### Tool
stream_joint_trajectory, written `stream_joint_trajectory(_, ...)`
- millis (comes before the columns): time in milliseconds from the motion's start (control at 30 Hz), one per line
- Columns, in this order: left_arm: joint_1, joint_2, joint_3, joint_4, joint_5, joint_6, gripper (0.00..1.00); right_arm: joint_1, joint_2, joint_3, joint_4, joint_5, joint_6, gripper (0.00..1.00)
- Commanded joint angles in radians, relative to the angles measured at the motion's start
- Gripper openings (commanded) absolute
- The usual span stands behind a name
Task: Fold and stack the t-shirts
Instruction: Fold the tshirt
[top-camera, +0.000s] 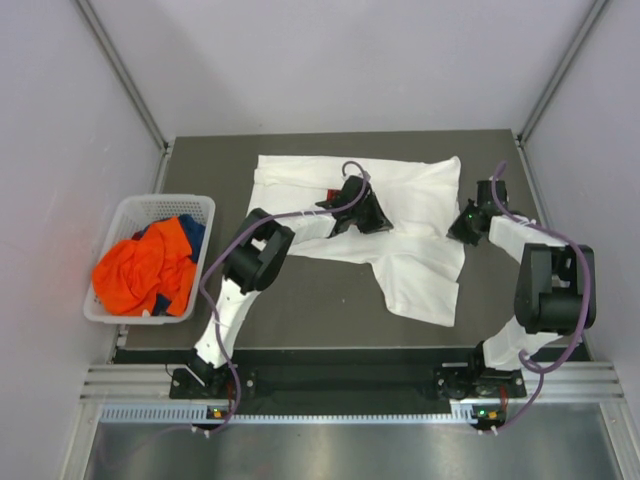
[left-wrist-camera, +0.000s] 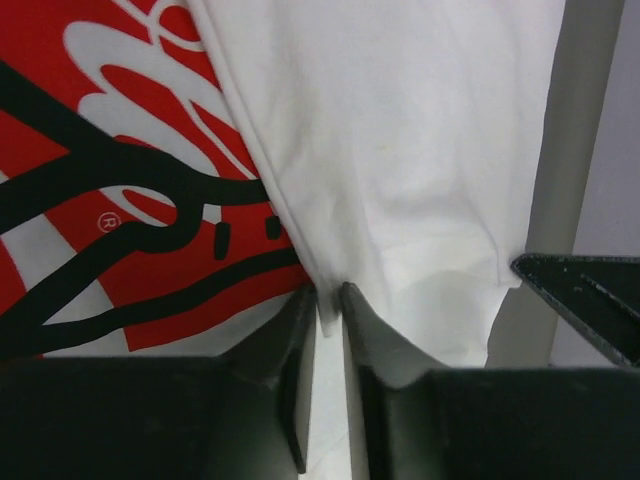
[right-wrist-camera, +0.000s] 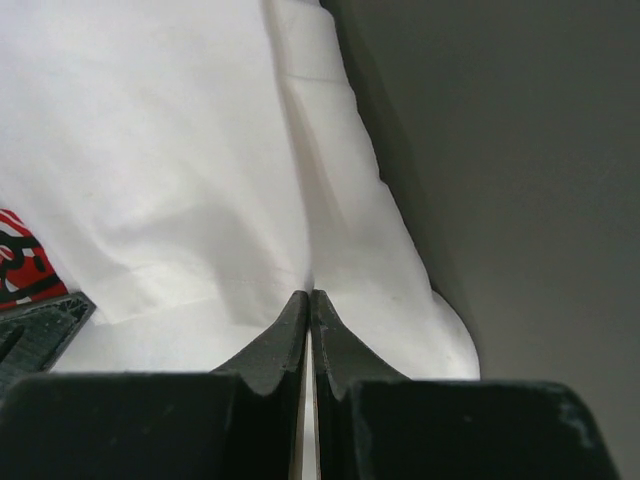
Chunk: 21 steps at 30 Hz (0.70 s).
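Observation:
A white t-shirt (top-camera: 420, 190) lies spread on the dark table, its lower part trailing toward the near edge. Its red chest print (top-camera: 334, 194) peeks out beside my left gripper (top-camera: 375, 222). In the left wrist view that gripper (left-wrist-camera: 328, 292) is shut on a raised fold of the white t-shirt (left-wrist-camera: 400, 120), right beside the red print (left-wrist-camera: 60, 100). My right gripper (top-camera: 462, 228) sits at the shirt's right edge. In the right wrist view it (right-wrist-camera: 310, 292) is shut on the white t-shirt (right-wrist-camera: 180, 150), creases running to its tips. An orange t-shirt (top-camera: 140, 270) and a dark blue one (top-camera: 190, 232) lie in the basket.
A white lattice basket (top-camera: 130, 208) stands on the table's left side. Bare dark table (top-camera: 320, 300) shows in front of the shirt and to its right (right-wrist-camera: 520, 150). Grey walls close in on both sides and at the back.

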<state>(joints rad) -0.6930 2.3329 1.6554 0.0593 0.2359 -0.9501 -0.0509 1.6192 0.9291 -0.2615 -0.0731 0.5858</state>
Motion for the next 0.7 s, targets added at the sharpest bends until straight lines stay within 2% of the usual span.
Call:
stream_joint_trajectory(0,-0.007,0.009,0.044,0.001,-0.015,-0.004,0.11,-0.013,-0.047,-0.004,0.030,-0.008,-0.007,0.00)
stream_joint_trajectory(67,-0.005,0.008,0.066,-0.010,-0.012,-0.003,0.00,-0.015,-0.053,0.000,0.016,-0.008,-0.007,0.00)
stream_joint_trajectory(233,-0.007,-0.018,0.098,-0.055,-0.012,0.013,0.00,-0.029,-0.079,0.022,-0.030,0.002,-0.004,0.00)
stream_joint_trajectory(400,-0.005,-0.052,0.132,-0.176,-0.050,0.062,0.00,-0.037,-0.116,0.019,-0.071,-0.002,-0.006,0.00)
stream_joint_trajectory(667,-0.003,-0.066,0.112,-0.254,-0.070,0.100,0.00,-0.037,-0.160,-0.044,-0.079,-0.025,0.022,0.00)
